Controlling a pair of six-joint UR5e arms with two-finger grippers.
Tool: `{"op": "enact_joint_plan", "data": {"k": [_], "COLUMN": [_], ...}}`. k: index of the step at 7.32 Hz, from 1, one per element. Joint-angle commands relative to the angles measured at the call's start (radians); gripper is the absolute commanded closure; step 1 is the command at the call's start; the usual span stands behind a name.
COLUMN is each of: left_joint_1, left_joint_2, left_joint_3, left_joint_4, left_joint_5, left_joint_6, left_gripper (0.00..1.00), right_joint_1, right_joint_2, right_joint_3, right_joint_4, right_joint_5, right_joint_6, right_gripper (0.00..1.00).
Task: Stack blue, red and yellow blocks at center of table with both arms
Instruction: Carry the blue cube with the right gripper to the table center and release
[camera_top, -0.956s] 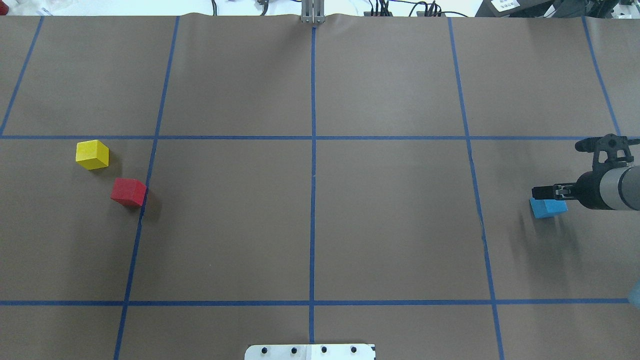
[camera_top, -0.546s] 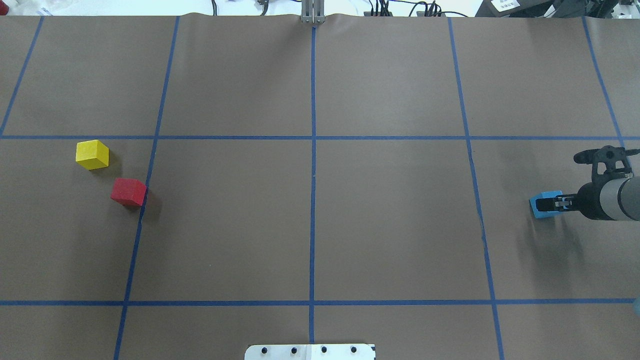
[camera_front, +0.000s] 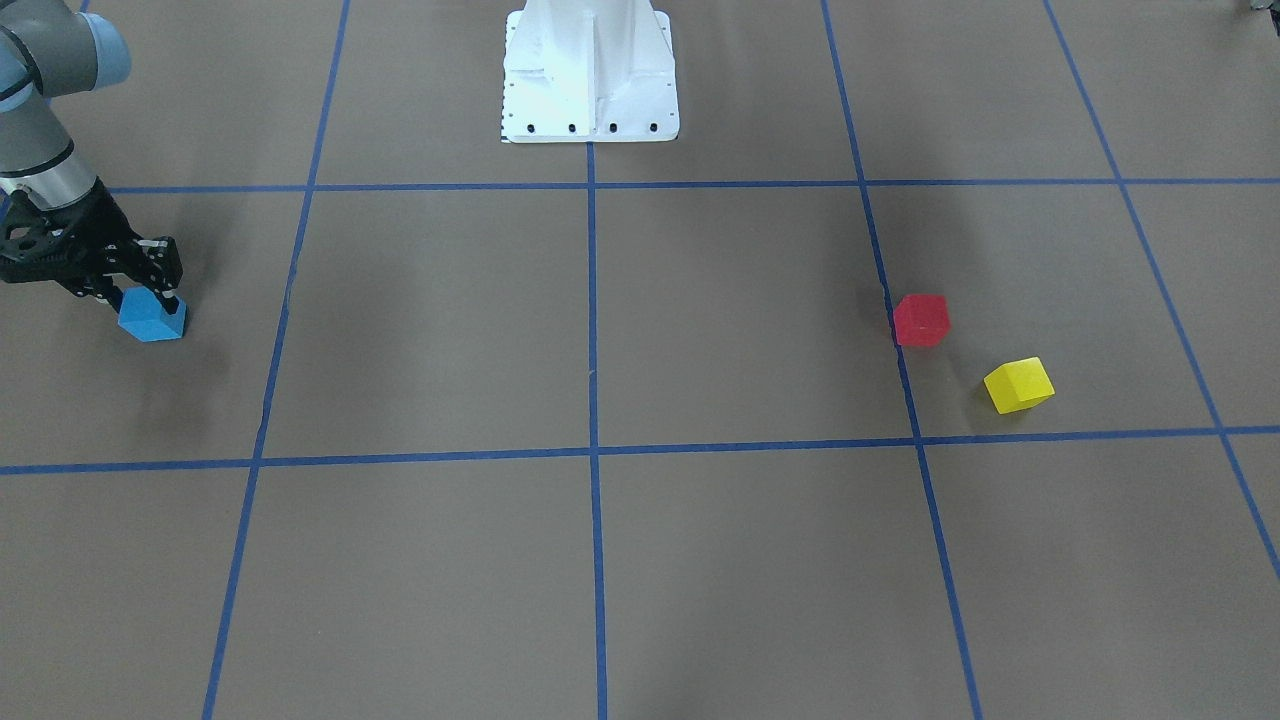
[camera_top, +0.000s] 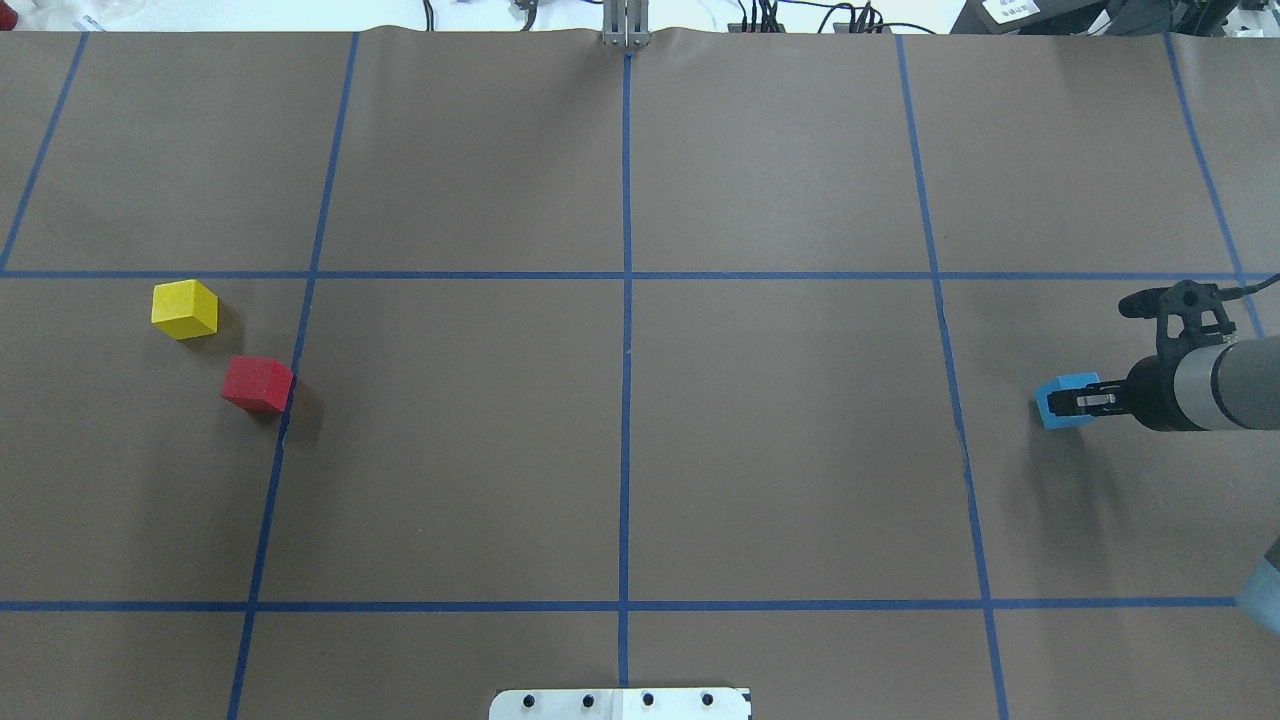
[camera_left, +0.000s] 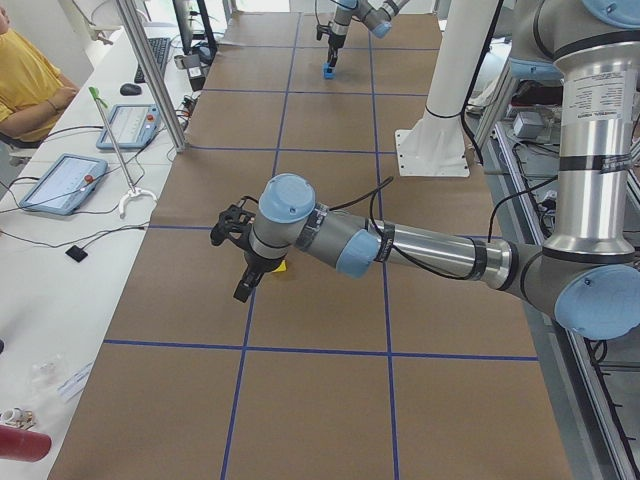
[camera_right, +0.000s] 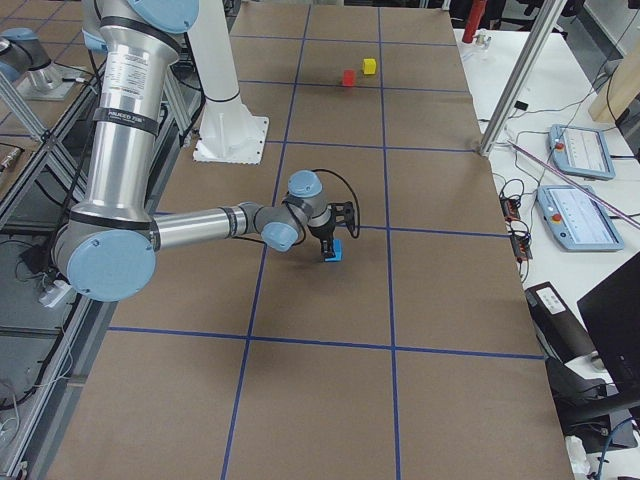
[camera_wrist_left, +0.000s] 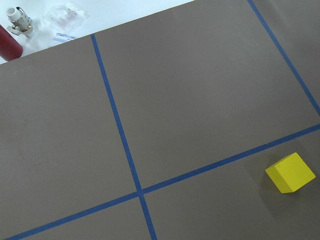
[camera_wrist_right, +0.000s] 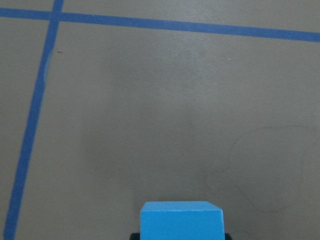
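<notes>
My right gripper (camera_top: 1072, 402) is shut on the blue block (camera_top: 1058, 400) at the table's right side. It also shows in the front view (camera_front: 152, 322) and low in the right wrist view (camera_wrist_right: 181, 220). The block seems held just off the paper. The red block (camera_top: 257, 384) and the yellow block (camera_top: 184, 309) sit apart at the left, the red one on a tape line. My left gripper (camera_left: 243, 290) shows only in the exterior left view, hovering high to the left of the yellow block (camera_wrist_left: 290, 172). I cannot tell whether it is open or shut.
Blue tape lines cross at the table's centre (camera_top: 625, 275). The robot's white base plate (camera_front: 590, 80) stands at the near edge. A red bottle (camera_wrist_left: 10, 40) lies off the paper past the left end. Operators' tablets (camera_right: 575, 150) sit beside the table.
My right gripper came down over the blue block, closed on it and has carried it a little to the left, toward the centre. The red and yellow blocks have not moved.
</notes>
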Motion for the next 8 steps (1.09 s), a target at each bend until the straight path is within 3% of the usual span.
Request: {"op": "enact_joint_plan", "data": {"k": [1,3,5,6,8], "left_joint_1": [-0.001,-0.001,-0.001,-0.001,-0.001], "left_joint_2": [0.003,0.004,0.007,0.006,0.006], "left_joint_3": [0.0,0.005,0.005,0.008,0.01], "left_joint_4": [-0.001,-0.001,-0.001,-0.001,-0.001], "left_joint_5": [0.0,0.0,0.0,0.0,0.0], "left_joint_6": [-0.001,-0.001,-0.002,-0.002,-0.002], "left_gripper": [0.0,0.0,0.0,0.0,0.0], "right_joint_1": [0.011,-0.028,-0.106,-0.173,-0.263], "right_joint_2": [0.316,0.647,0.898,0.996,1.071], "right_joint_3": [-0.005,-0.098,-0.259,-0.346,-0.419], "right_joint_4": [-0.365,-0.702,-0.714,-0.714,-0.712], "right_joint_5": [0.013,0.004,0.001,-0.057,-0.136], "right_joint_6": [0.001,0.042,0.27,0.349,0.408], "right_gripper": [1.0,1.0,1.0,1.0,1.0]}}
